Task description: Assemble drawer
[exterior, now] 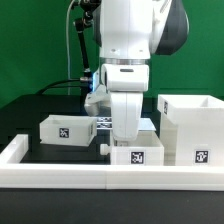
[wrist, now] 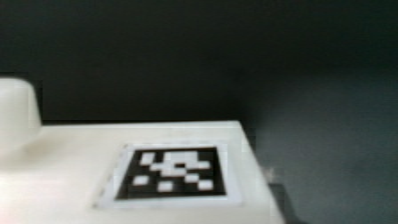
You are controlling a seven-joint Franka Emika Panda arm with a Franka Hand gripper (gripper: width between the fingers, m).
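Observation:
The drawer's tall white housing (exterior: 190, 126) stands at the exterior view's right, open at the top, with a tag on its front. One small white tray (exterior: 66, 128) lies at the left. A second tagged tray (exterior: 138, 155) lies at the front centre. My gripper (exterior: 127, 139) hangs straight down onto this second tray, and its fingertips are hidden behind the hand and the tray. The wrist view is blurred and shows a flat white tray surface (wrist: 71, 160) with a black-and-white tag (wrist: 173, 172) close up. No fingers can be made out there.
A low white border wall (exterior: 60, 177) runs along the front and up the left side. The marker board (exterior: 100, 122) lies flat behind the trays. A rounded white shape (wrist: 15, 112) sits at the edge of the wrist view. The table is black.

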